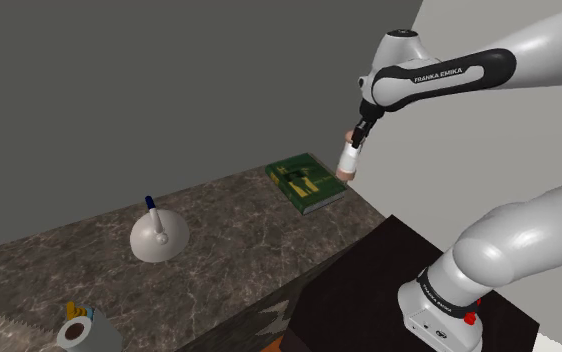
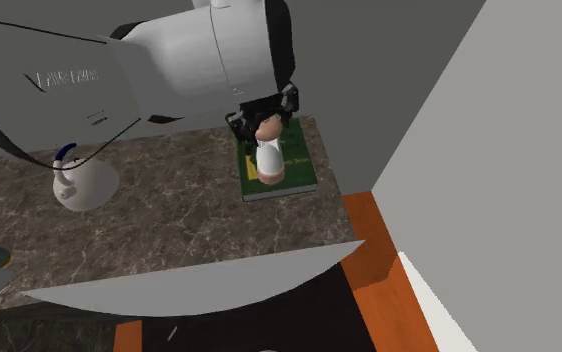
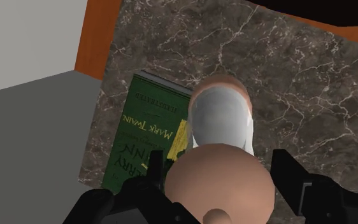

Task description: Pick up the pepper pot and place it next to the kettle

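The pepper pot (image 1: 348, 159) has a white body with tan ends and hangs in the air above the far end of the marble table (image 1: 239, 230). My gripper (image 1: 358, 133) is shut on its rounded tan top. In the second exterior view the pepper pot (image 2: 267, 156) hangs under the gripper (image 2: 260, 120), over a green book. In the wrist view the black fingers (image 3: 144, 191) clasp the pepper pot (image 3: 223, 124) from both sides. The kettle (image 1: 159, 236), white and dome-shaped with a blue handle, stands on the table well away toward the shoulder view's left; it is the same kettle (image 2: 83, 184) in the second exterior view.
A green Mark Twain book (image 1: 309, 181) lies flat under the pot near the wall corner. A pale paper roll with small items (image 1: 77, 329) behind it sits at the table's near left end. The black stand (image 1: 389, 290) adjoins the table. Orange floor (image 2: 379, 250) shows beyond the table's edge.
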